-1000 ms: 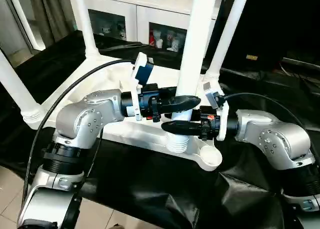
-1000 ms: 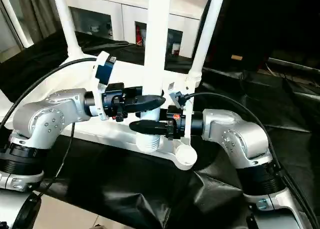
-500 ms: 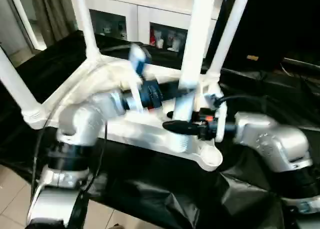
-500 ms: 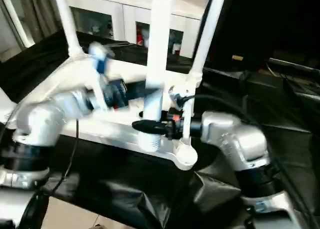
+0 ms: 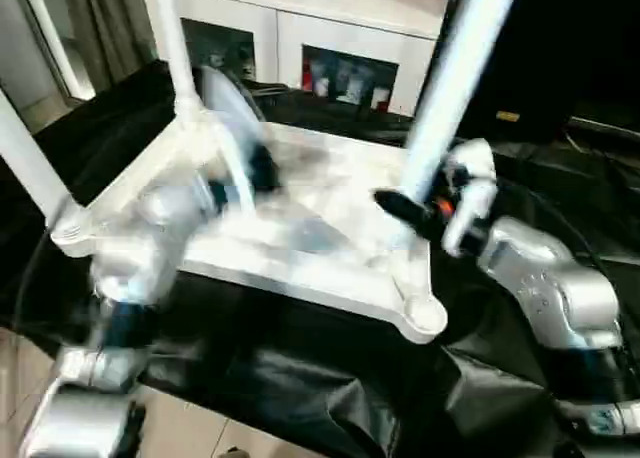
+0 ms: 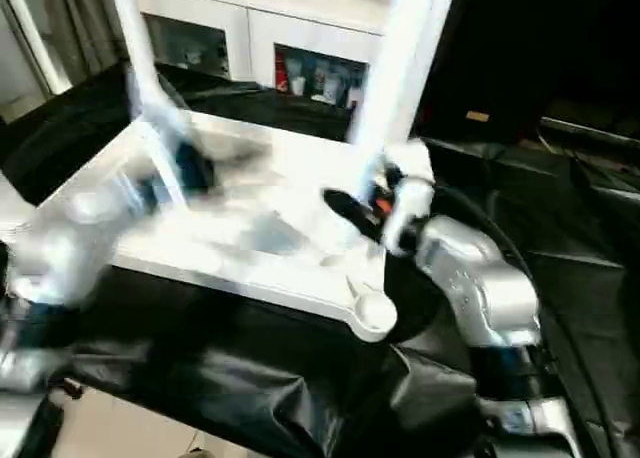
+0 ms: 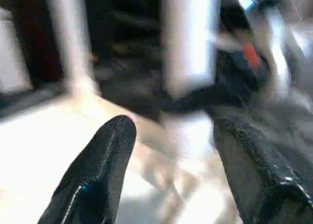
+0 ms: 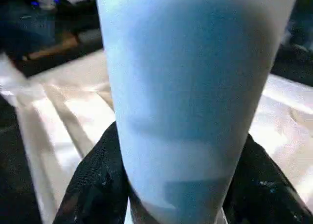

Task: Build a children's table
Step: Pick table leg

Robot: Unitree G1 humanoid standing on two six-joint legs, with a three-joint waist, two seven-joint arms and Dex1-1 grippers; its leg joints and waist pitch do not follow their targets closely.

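Tabletop (image 5: 300, 228), white and square, lies upside down with its ribbed underside up on a counter (image 5: 300, 368) draped in black sheeting, its near corner socket (image 5: 428, 316) close to the counter's front edge. Two white legs stand upright in sockets on the left side: one at the near left corner (image 5: 25, 163), one at the far left corner (image 5: 172, 43). A third leg (image 6: 395, 63) rises tilted from the right part of the tabletop, leaning away toward the upper right.

The right tool (image 5: 405, 213) has hold of this tilted leg low down, near its foot. In the right wrist view the leg (image 8: 195, 97) sits squarely between the two black fingers (image 8: 95, 185), which press against it on either side, with the ribbed underside of the tabletop just behind. The foot of the leg is close over the tabletop's right side; whether it is seated in a socket cannot be told.

The left tool (image 7: 173, 175) hangs over the middle-left of the tabletop, blurred in the head views. Its fingers (image 7: 100, 172) stand well apart with nothing between them, and the held leg and the right tool lie ahead of it, apart from its fingertips.

A white cabinet (image 5: 330, 38) with glass doors stands behind the counter's far edge.
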